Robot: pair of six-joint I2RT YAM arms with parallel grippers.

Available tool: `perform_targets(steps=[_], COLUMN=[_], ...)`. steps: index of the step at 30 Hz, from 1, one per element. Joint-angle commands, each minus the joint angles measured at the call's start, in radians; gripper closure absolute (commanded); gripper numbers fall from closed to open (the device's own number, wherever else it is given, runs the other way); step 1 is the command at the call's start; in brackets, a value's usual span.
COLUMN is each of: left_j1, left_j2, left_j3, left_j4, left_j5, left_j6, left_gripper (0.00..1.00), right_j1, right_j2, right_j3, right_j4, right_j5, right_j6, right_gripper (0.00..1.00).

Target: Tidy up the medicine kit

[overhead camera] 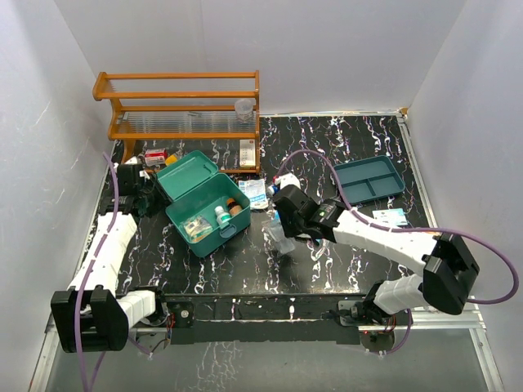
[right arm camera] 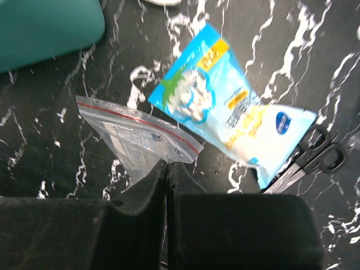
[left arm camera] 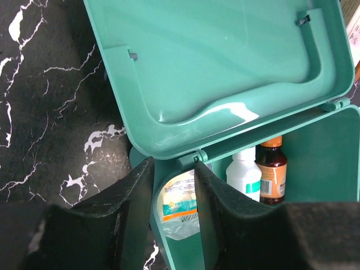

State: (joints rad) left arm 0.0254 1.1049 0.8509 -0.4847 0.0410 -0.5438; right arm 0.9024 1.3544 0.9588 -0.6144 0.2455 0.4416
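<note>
The kit (overhead camera: 214, 242) stands open on the left half of the bench (overhead camera: 270, 278), its lid (left arm camera: 225, 67) tipped back towards the wooden rack (overhead camera: 184, 106). Inside it are a white bottle (left arm camera: 244, 174) and a brown bottle (left arm camera: 273, 175) upright side by side, and a packet (left arm camera: 180, 201) in the near corner. The left hand (left arm camera: 172, 166) sits at the kit's back corner by the hinge, one finger outside the wall and the other inside. The fingers stand apart, and I cannot tell whether they pinch the wall. The right hand (right arm camera: 166, 166) is right of the kit, its fingers pressed together on a clear zip bag (right arm camera: 138, 138) near its red seal strip. Just beside the bag lies a blue and white packet (right arm camera: 225, 107), partly over a pair of black-handled scissors (right arm camera: 320, 154). A flat teal tray (overhead camera: 369, 180) lies well apart at the right rear.
</note>
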Motion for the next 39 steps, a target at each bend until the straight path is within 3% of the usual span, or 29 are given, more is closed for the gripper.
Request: perform_targets(steps=[1, 12, 22, 33, 39], left_j1=[0.008, 0.008, 0.008, 0.008, 0.008], left_j2=[0.002, -0.087, -0.199, -0.175, -0.159], left_j3=[-0.031, -0.075, -0.134, 0.082, 0.259], left_j4=[0.054, -0.019, -0.112, -0.261, -0.366], left_j5=[0.037, 0.193, 0.263, 0.124, -0.073], left_j6=[0.024, -0.029, -0.077, -0.061, -0.048], left_gripper=[0.67, 0.74, 0.69, 0.40, 0.36], right_j1=[0.003, 0.003, 0.003, 0.049, 0.072], right_j2=[-0.023, 0.059, 0.237, 0.448, 0.533], right_j3=[0.135, 0.423, 0.617, 0.731, 0.767], right_j4=[0.023, 0.032, 0.132, 0.153, 0.099], right_j5=[0.093, 0.085, -0.033, -0.245, -0.348], right_j6=[-0.057, -0.176, -0.255, -0.289, -0.287], right_gripper=[1.00, 1.00, 1.00, 1.00, 1.00])
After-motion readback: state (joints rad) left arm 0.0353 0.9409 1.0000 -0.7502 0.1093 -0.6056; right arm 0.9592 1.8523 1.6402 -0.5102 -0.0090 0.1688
